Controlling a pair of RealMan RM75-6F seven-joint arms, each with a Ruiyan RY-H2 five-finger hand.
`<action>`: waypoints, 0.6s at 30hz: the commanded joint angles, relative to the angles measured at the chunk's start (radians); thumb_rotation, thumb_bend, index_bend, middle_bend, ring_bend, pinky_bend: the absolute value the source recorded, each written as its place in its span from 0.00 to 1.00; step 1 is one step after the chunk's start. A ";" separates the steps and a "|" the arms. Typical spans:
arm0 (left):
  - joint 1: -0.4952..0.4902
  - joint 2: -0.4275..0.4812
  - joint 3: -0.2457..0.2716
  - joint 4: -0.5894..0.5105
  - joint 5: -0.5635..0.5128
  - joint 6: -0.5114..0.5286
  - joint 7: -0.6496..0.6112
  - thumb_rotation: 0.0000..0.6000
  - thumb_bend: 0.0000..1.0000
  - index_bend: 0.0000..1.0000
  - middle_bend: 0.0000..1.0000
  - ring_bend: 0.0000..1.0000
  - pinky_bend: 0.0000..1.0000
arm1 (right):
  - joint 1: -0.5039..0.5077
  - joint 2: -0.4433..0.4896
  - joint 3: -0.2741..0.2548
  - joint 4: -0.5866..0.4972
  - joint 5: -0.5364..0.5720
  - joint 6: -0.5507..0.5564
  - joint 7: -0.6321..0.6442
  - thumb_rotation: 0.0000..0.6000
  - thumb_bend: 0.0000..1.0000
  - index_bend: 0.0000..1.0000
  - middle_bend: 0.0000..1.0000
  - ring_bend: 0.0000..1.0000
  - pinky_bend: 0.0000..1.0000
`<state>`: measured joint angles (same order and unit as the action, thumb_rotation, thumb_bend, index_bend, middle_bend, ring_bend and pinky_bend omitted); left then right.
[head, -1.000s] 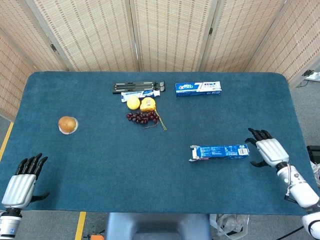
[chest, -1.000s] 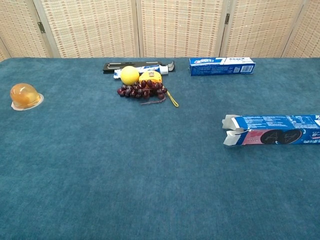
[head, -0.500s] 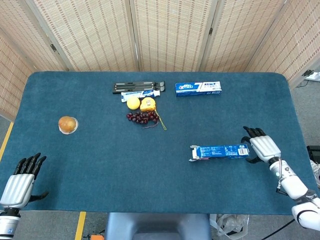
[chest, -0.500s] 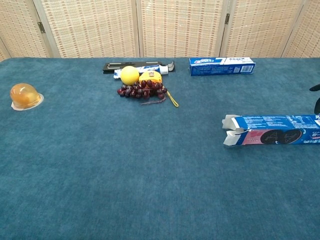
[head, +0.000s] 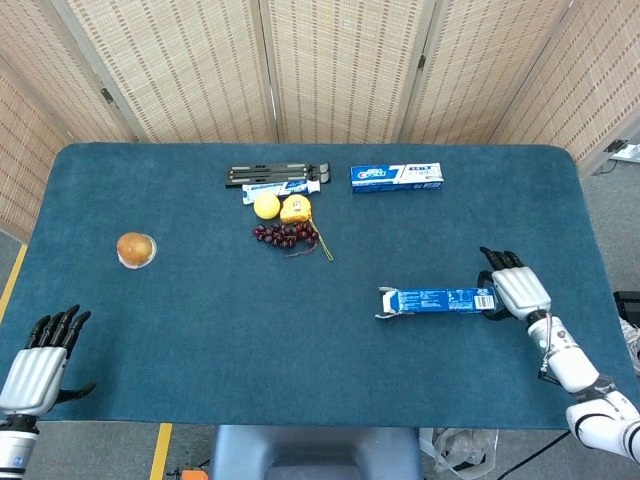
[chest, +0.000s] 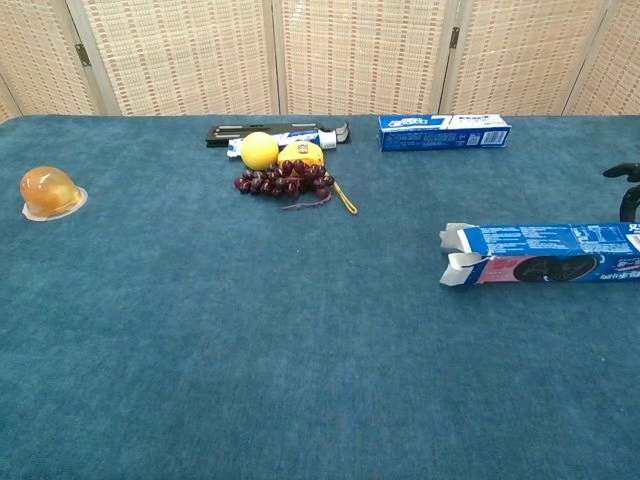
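Observation:
A blue cookie box (head: 438, 299) (chest: 545, 253) lies lengthwise on the blue table cloth (head: 250, 320), right of the middle, its torn flaps pointing left. My right hand (head: 518, 290) is at the box's right end, with fingers over the far side and the thumb on the near side, gripping it. Only dark fingertips (chest: 625, 172) of this hand show in the chest view. My left hand (head: 35, 365) hovers at the near left corner with its fingers apart, holding nothing; the nearest thing is a jelly cup (head: 135, 249) (chest: 48, 192).
At the back middle lie a lemon (head: 266, 206), a yellow tape measure (head: 295, 209), dark grapes (head: 285, 235), a black tool (head: 275, 174) and a blue toothpaste box (head: 396, 176). Woven screens stand behind the table.
My right hand slid left from beside the cookie box onto its right end. The box shifted slightly to the left. The left hand stayed almost still.

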<state>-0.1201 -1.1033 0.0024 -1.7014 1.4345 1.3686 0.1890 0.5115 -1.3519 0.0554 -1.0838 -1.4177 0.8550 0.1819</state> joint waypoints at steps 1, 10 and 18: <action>0.000 0.000 0.000 -0.001 0.000 -0.001 0.000 1.00 0.12 0.00 0.00 0.01 0.00 | -0.001 0.006 0.004 -0.009 0.000 0.012 0.002 1.00 0.25 0.51 0.00 0.03 0.00; -0.012 -0.007 -0.002 0.006 -0.022 -0.029 0.019 1.00 0.12 0.00 0.00 0.01 0.00 | 0.039 0.179 0.022 -0.194 -0.044 0.036 -0.034 1.00 0.25 0.53 0.00 0.03 0.00; -0.014 -0.017 -0.006 0.005 -0.032 -0.025 0.039 1.00 0.13 0.00 0.00 0.01 0.00 | 0.063 0.412 0.078 -0.467 0.057 0.041 -0.320 1.00 0.25 0.54 0.00 0.03 0.00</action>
<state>-0.1349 -1.1197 -0.0032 -1.6969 1.4019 1.3413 0.2293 0.5629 -1.0347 0.1056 -1.4434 -1.4161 0.8907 -0.0103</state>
